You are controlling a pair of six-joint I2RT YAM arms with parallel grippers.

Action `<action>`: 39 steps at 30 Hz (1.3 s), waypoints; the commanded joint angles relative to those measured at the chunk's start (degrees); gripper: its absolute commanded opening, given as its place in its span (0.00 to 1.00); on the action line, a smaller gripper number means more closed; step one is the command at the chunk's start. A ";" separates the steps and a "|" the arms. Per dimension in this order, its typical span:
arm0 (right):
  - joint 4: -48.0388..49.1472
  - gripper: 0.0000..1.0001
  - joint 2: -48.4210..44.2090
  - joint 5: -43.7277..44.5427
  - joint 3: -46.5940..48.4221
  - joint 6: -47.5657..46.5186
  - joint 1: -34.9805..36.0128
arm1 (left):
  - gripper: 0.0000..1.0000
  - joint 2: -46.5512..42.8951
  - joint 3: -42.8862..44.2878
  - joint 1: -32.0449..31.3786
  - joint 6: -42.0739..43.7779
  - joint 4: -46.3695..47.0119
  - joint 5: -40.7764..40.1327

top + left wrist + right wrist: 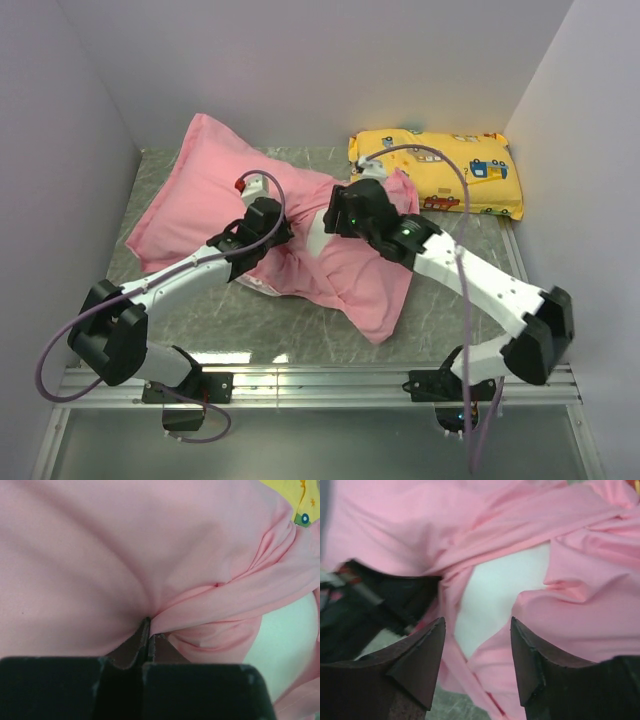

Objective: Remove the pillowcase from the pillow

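The pink pillowcase [205, 185] lies across the table, bunched and folded toward the front. The white pillow [318, 238] shows through its opening between the two grippers. My left gripper [262, 215] is shut on a fold of the pillowcase [125, 570], the fingers [160, 647] pinched together in the cloth. My right gripper [345, 215] is open and empty, its fingers [427, 650] hovering just above the opening, where the white pillow [495, 595] shows between pink folds [590, 610].
A yellow cartoon-vehicle-print pillow [450, 170] lies at the back right against the wall, its corner also in the left wrist view [300, 500]. Grey marbled table surface [250, 335] runs along the front. White walls enclose the left, back and right.
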 commanded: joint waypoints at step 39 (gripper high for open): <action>20.65 0.00 -7.52 -21.95 -43.58 6.26 -24.91 | 0.01 1.12 -10.93 22.65 -6.15 13.48 24.53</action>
